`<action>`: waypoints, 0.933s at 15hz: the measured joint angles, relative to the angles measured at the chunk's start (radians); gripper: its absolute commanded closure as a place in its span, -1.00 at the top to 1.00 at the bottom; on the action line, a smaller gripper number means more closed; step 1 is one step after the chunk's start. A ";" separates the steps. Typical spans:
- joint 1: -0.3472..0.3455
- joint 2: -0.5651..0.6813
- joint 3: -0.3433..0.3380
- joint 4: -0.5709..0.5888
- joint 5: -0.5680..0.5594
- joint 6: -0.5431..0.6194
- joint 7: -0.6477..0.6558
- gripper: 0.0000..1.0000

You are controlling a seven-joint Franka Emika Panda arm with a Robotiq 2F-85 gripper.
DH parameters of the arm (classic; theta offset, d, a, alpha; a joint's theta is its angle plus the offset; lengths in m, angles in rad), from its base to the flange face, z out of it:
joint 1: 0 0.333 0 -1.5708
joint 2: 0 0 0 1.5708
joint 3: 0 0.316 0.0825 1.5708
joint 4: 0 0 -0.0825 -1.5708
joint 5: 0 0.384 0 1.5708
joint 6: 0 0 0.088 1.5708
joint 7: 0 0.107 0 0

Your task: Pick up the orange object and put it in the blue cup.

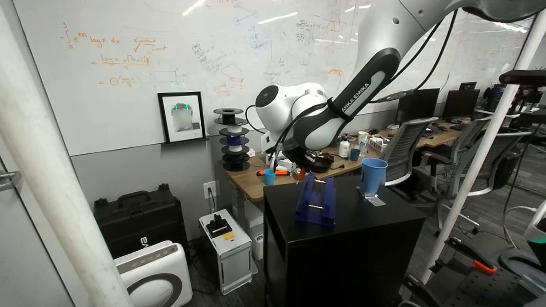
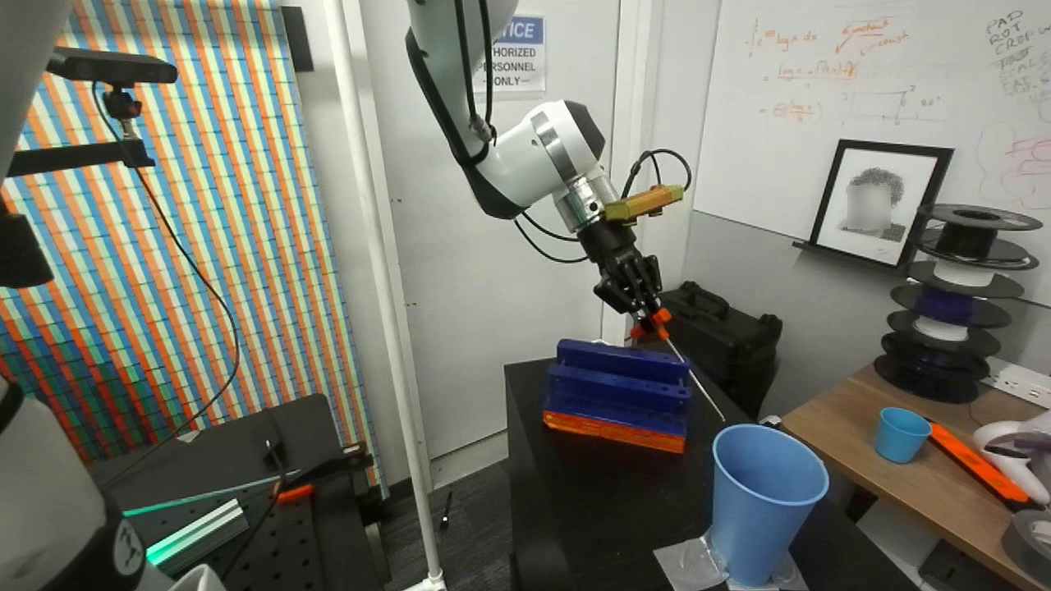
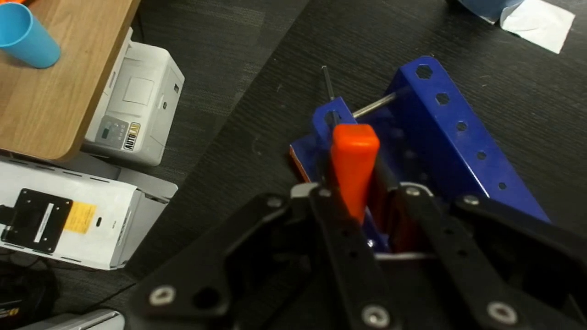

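Above the bench (image 2: 608,509), close by the blue rack (image 2: 620,390), the pincer (image 2: 644,316) is holding the orange tool (image 2: 662,322); its fingers (image 3: 351,266) are standing narrow, with the handle (image 3: 355,160) caught between them. In an exterior view the tool's metal rod (image 2: 697,379) is slanting down to the right and toward the near side, crossing the line of the rack's right end. Whether the rod is wholly clear of the rack, the wrist view is not settling.

In both exterior views the blue cup (image 2: 759,525) is standing upright on the bench, to the right of the rack and well apart from the tool. Tape-like film (image 2: 694,562) is lying about its foot. A smaller cup (image 2: 899,435) is sitting on the wooden desk (image 2: 833,419) and is not looking like the target.

Progress, as judged: the picking-up is appearing done or nearly so. The carrying and the placing are remaining. Next, the pincer is likely needing to raise the rod past the rack, travel rightward to the cup, bring the tip over the mouth and let go. The slanting rod is presenting the chief risk: it may be catching on the rack or striking the cup's rim.
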 measured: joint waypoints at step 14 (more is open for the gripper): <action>0.000 -0.147 0.057 -0.114 -0.015 0.067 0.035 -0.70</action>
